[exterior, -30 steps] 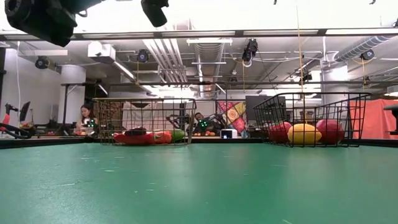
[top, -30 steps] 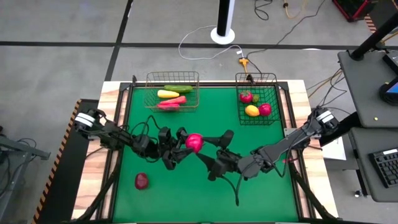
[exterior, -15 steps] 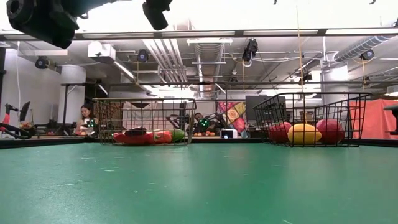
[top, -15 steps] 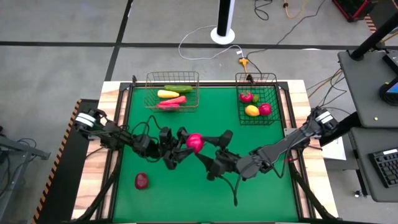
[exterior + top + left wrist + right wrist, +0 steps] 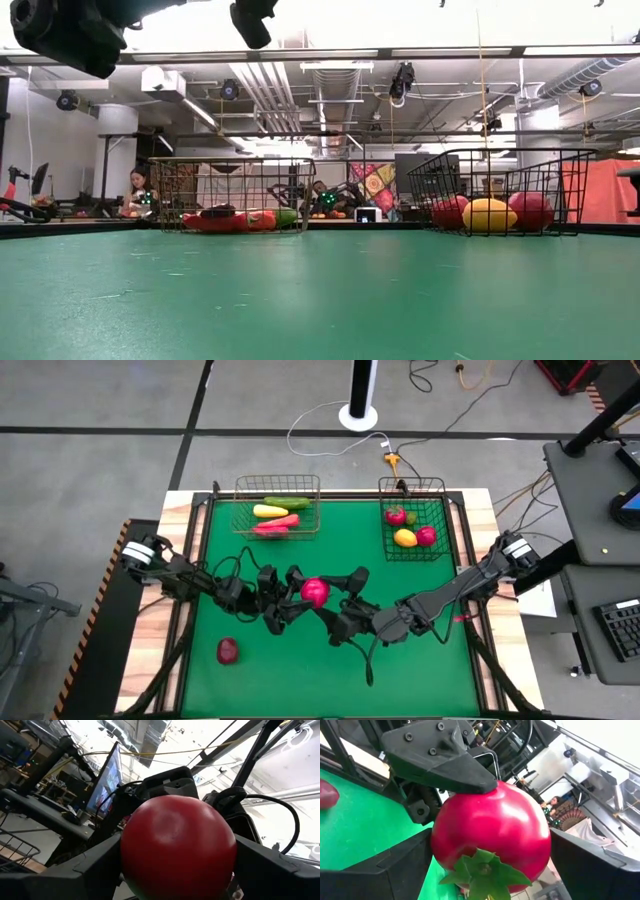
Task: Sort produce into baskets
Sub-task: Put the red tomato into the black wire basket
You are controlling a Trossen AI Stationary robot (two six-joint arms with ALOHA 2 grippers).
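Observation:
A red round fruit [image 5: 315, 592] with a green leafy end [image 5: 482, 872] hangs in mid-air over the middle of the green table. My left gripper [image 5: 300, 594] comes from the table's left and is shut on it. My right gripper [image 5: 336, 598] comes from the right and is open, one finger [image 5: 385, 865] on each side of the same fruit. The tan basket [image 5: 240, 505] at the far edge holds long green, yellow and red pieces. The black basket [image 5: 385, 520] holds round red fruits and a yellow one. My left gripper pinches the red fruit's two opposite sides [image 5: 125, 855] between its fingers [image 5: 95, 870]. It comes from the table's left, slanting a little upward. The fruit is lifted clear of the table. My right gripper's fingers stand close at the fruit's sides; whether they touch it, I cannot tell.
A dark-red round fruit [image 5: 228, 651] lies on the table near the front left, also in the right wrist view [image 5: 326, 795]. Both arms meet over the table's middle. People sit in the room beyond the far edge.
My right gripper has opened a little around the red fruit, and its arm has shifted slightly toward the table's left. The fruit stays where it was in my left gripper.

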